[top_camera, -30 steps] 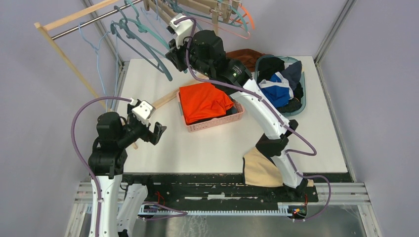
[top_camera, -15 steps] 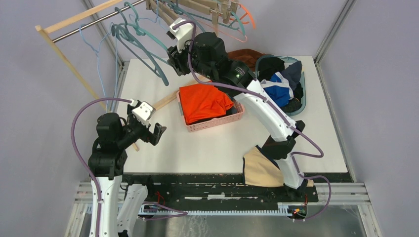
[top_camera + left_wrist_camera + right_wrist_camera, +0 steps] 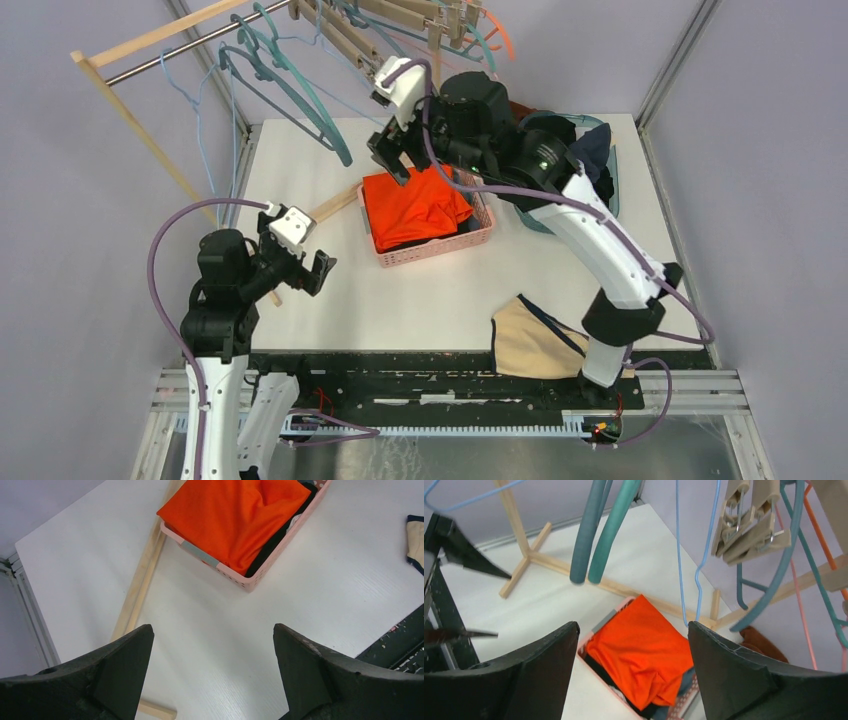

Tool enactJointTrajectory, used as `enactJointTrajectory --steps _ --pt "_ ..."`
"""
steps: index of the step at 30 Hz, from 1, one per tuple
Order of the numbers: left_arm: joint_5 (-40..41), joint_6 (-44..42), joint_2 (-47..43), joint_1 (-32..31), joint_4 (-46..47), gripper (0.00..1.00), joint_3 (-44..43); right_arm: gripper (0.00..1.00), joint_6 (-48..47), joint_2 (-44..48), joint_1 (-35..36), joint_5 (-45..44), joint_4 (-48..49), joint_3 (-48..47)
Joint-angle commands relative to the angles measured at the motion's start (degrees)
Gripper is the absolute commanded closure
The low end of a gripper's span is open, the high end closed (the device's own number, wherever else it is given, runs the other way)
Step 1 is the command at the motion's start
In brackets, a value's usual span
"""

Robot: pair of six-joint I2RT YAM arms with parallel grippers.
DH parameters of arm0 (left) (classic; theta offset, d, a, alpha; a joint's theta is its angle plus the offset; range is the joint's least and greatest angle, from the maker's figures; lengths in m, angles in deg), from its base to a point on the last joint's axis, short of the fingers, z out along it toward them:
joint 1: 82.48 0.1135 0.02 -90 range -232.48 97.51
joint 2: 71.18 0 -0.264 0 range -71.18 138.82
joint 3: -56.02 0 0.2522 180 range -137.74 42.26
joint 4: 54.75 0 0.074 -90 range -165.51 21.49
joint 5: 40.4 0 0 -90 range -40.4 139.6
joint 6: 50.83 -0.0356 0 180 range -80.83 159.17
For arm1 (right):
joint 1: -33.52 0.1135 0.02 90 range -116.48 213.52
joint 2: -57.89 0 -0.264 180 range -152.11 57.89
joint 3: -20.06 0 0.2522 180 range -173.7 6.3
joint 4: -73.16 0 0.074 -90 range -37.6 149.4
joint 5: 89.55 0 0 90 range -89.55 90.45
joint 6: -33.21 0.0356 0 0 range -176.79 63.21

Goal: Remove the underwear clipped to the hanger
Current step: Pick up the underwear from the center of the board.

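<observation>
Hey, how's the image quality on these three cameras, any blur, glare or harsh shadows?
Top view: even soft light, sharp, only faint shadows on the table. Left wrist view: left pincer's fingers nearly black silhouettes, orange garment crisp. Right wrist view: teal hangers slightly soft, no glare.

Bright, even overhead light washes the white rectangular surface point(image 3: 420, 290) almost flat, leaving only soft, pale shadows beside the pink perforated plastic basket point(image 3: 235, 576), and the folded orange garment point(image 3: 410, 205) looks heavily saturated. In the wrist views the black fingers of the left claw point(image 3: 212, 630) and right claw point(image 3: 631, 625) sit dark and soft along the bottom edge, while the thick teal hanger arms point(image 3: 596, 530) nearest the lens blur slightly.
</observation>
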State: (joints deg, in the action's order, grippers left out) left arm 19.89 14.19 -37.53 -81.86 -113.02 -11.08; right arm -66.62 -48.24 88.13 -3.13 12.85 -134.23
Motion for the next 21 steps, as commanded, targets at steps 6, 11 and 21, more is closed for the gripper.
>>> enactJointTrajectory --steps 6,11,21 --pt "6.2 3.5 3.0 0.0 8.9 0.01 0.6 0.03 -7.5 18.8 -3.0 5.4 -5.0 20.4" --pt "6.3 5.9 4.8 0.0 13.6 0.01 1.8 0.0 -9.8 28.2 -7.8 8.8 -4.5 36.9" --pt "5.4 6.8 5.5 0.3 15.9 0.01 4.8 0.0 -15.1 36.3 -16.7 18.0 -11.0 65.4"
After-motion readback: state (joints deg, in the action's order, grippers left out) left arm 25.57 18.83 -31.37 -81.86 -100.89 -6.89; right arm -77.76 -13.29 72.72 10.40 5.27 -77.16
